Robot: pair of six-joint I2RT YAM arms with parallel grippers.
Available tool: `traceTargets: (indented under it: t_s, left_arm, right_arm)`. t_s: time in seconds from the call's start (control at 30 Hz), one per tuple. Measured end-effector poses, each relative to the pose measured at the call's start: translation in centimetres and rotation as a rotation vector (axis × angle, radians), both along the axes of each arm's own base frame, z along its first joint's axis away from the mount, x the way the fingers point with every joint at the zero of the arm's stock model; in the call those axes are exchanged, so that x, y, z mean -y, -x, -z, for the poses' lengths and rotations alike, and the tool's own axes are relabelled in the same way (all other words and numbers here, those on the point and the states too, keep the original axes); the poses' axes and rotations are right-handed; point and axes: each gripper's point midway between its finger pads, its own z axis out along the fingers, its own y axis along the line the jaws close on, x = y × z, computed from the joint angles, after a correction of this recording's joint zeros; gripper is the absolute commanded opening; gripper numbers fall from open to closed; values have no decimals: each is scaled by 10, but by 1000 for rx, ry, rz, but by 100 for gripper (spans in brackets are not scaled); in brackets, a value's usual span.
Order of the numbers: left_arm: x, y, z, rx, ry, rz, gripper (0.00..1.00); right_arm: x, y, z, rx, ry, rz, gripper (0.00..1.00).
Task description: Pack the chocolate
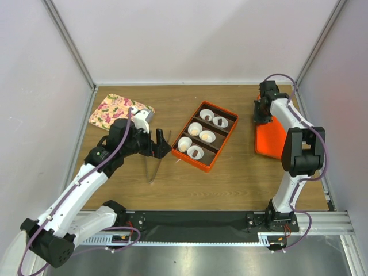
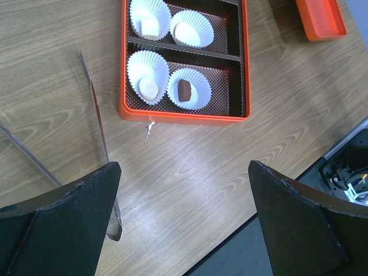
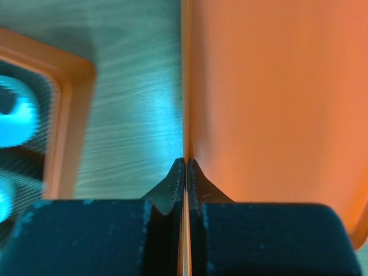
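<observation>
The orange divided box (image 1: pixel 221 149) sits mid-table with several white paper cups in it. Each cup holds a chocolate: pale ones (image 1: pixel 184 145) and dark ones (image 1: pixel 196 153). In the left wrist view I see pale pieces (image 2: pixel 148 89) and a dark piece (image 2: pixel 184 90) in the box (image 2: pixel 184 117). My left gripper (image 1: pixel 163 144) (image 2: pixel 184 172) is open and empty, just left of the box, over the metal tongs (image 1: pixel 152 167) (image 2: pixel 100 132) lying on the table. My right gripper (image 1: pixel 263 112) (image 3: pixel 186 162) is shut on the rim of the orange lid (image 1: pixel 270 138) (image 3: pixel 270 98).
A floral cloth (image 1: pixel 118 110) lies at the back left. The lid also shows at the top right of the left wrist view (image 2: pixel 322 20). A corner of the box (image 3: pixel 69 103) shows left of the lid in the right wrist view. White walls enclose the table.
</observation>
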Motion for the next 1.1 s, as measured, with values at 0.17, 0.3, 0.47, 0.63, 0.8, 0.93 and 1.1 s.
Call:
traceTargets:
  t_s: [0.17,0.3,0.47,0.63,0.8,0.93,1.1]
  left_arm:
    - [2,-2,-10,2,13,-5,100]
    - [8,-5,-20,-3,38,4,100]
    - [18,-4,-35,-18,88,39,99]
    - [27,-3,-63,-16,187,82,100]
    - [31,-9,-91,-29,334,113,100]
    - [37,-9,-116,-48,466,144,100]
    - [48,-10,-138,-110,645,183,100]
  right_arm:
    - [-3,-4,-43,69,-27,28,0]
    - [-8,-1,-76,121,-64,50,0]
    - [-30,4,-124,225,-178,31,0]
    - [-86,15,-187,380,-359,-76,0]
    - [-156,35,-267,569,-614,-244,0]
    - [-188,51,-322,707,-802,-349,0]
    - [-223,67,-373,845,-982,-459,0]
